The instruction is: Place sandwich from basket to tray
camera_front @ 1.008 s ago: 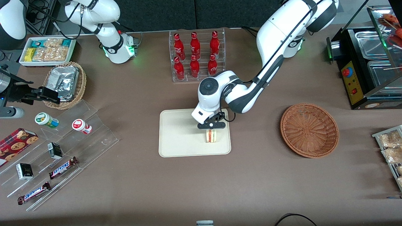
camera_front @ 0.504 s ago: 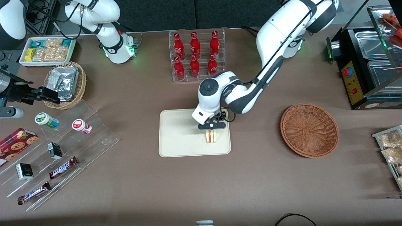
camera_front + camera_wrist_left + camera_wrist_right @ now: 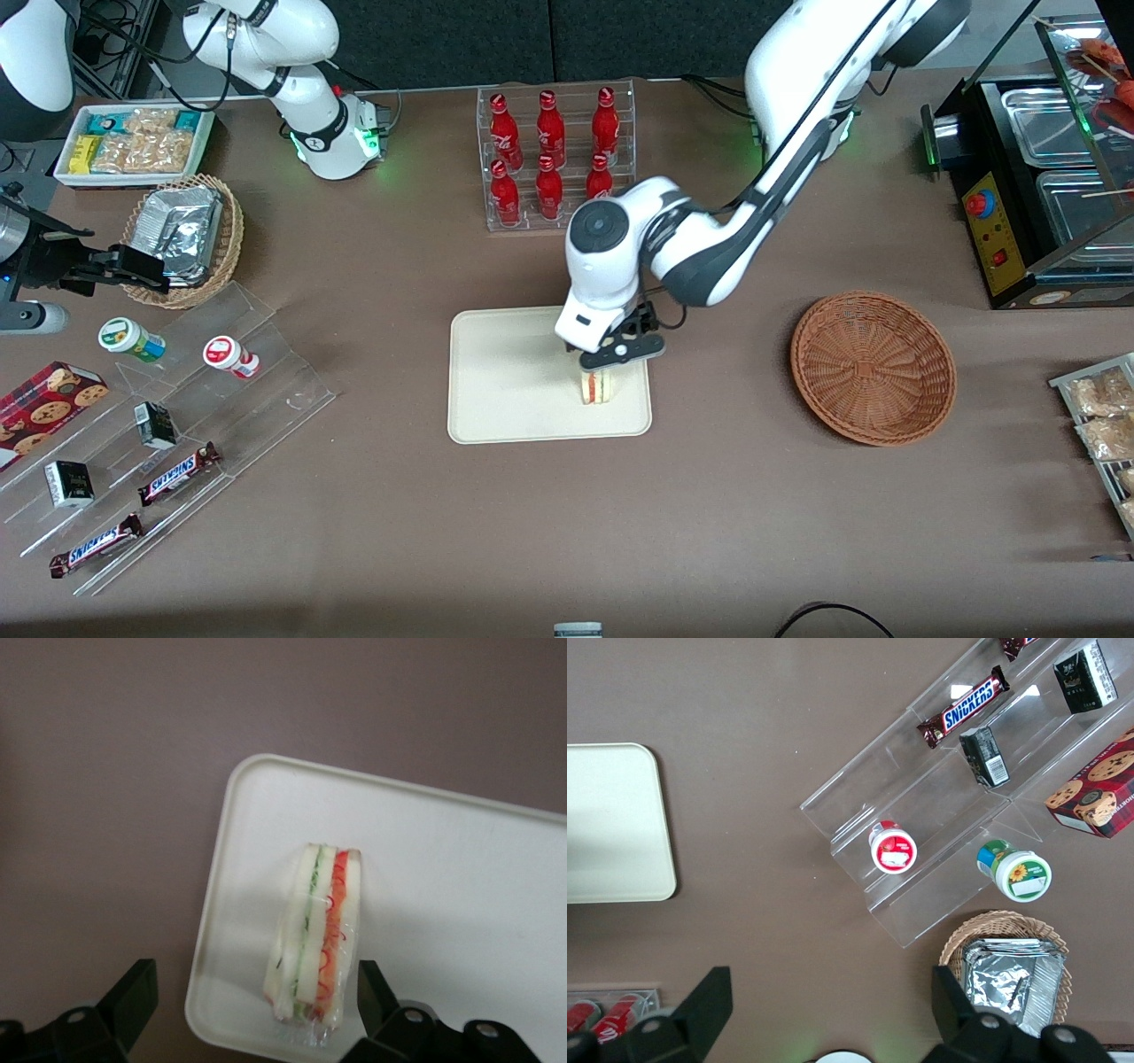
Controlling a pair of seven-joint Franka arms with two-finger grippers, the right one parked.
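Standing on edge on the tray [image 3: 505,381], the sandwich [image 3: 595,386] is already where the task wants it, so the step in hand looks like the release and pull-away. Taking the front view from its left edge across: the cream tray comes near the middle, a flat rectangle with rounded corners and a low raised rim, matte and smooth. The sandwich sits near the tray's edge on the working arm's side, a small wedge in clear film, white bread with pale green and red filling stripes showing along its cut face. The gripper [image 3: 620,352] hangs just above it, a little farther from the front camera, and the wrist view shows its two black fingers [image 3: 133,997] spread wide, one on each side of the sandwich [image 3: 316,935] and touching neither face. Well apart, toward the working arm's end of the table, lies the basket [image 3: 873,367], a round shallow bowl of reddish-brown woven wicker with nothing in it.

Judged from this, the next move calls only for a straight lift clear of the wedge, with no sideways drift: it stands on a narrow edge close to the rim [image 3: 213,930], and a brush from a finger could tip it over
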